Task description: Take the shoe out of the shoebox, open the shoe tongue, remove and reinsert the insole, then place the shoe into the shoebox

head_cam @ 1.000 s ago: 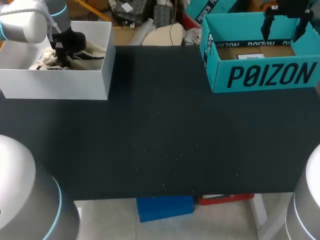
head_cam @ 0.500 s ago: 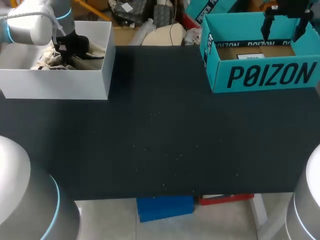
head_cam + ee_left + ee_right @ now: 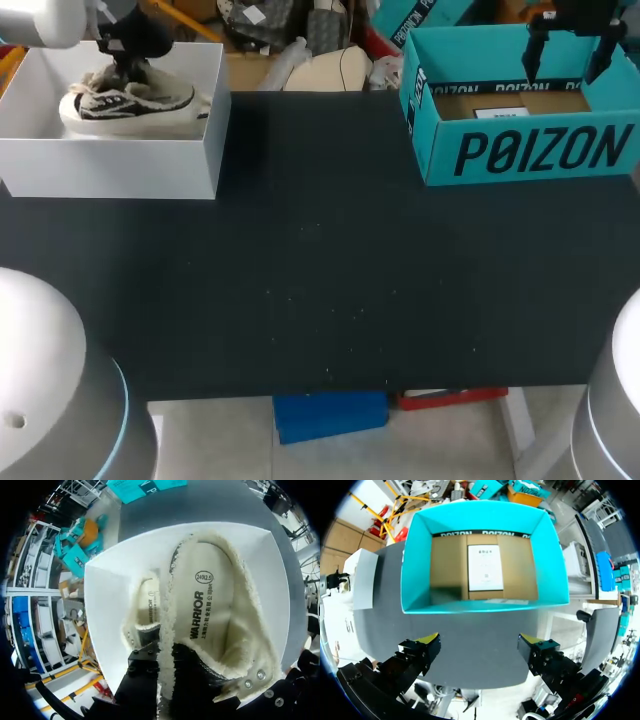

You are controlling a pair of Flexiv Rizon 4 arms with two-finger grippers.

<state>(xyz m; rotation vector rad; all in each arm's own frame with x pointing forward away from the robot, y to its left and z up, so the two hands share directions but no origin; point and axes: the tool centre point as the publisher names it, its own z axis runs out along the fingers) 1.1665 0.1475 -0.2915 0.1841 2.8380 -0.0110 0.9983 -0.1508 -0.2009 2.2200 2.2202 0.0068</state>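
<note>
Our left gripper (image 3: 133, 45) hangs over the white box (image 3: 110, 165), its jaws closed on the fleecy collar of the shoe (image 3: 130, 102), one finger outside the lining and one inside. The shoe is upright within the white box's walls, its cream insole (image 3: 210, 610) in place; we cannot tell whether the sole rests on the box floor. Well to the right of the white box, at the table's (image 3: 320, 280) other end, stands the teal shoebox (image 3: 530, 150). Our right gripper (image 3: 480, 640) hovers there, jaws spread wide, holding nothing.
</note>
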